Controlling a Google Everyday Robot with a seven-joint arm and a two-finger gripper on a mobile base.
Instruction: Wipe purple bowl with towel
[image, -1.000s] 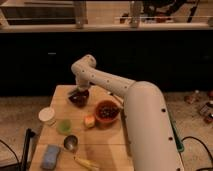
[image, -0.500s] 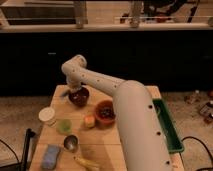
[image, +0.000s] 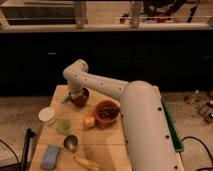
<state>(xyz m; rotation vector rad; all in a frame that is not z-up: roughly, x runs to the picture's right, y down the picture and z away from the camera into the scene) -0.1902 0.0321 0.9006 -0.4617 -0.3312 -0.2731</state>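
The purple bowl (image: 81, 98) is a small dark maroon bowl at the far left of the wooden table (image: 115, 150). My white arm reaches across the table, bends at an elbow above the bowl and comes down onto it. The gripper (image: 75, 95) is at the bowl's left rim, mostly hidden by the wrist. A small pale bluish piece (image: 66, 99) sticks out just left of the gripper; I cannot tell whether it is the towel.
An orange-red bowl (image: 106, 112) with dark contents sits right of the purple bowl. An orange block (image: 89, 121), a green cup (image: 64, 126), a white lidded cup (image: 47, 115), a metal cup (image: 70, 143), a blue sponge (image: 51, 156) and a banana (image: 86, 163) lie nearer. A green bin edge (image: 172, 132) is at right.
The arm's elbow has swung to the left over the last second. The gripper has stayed down at the purple bowl, shifting slightly left along it.
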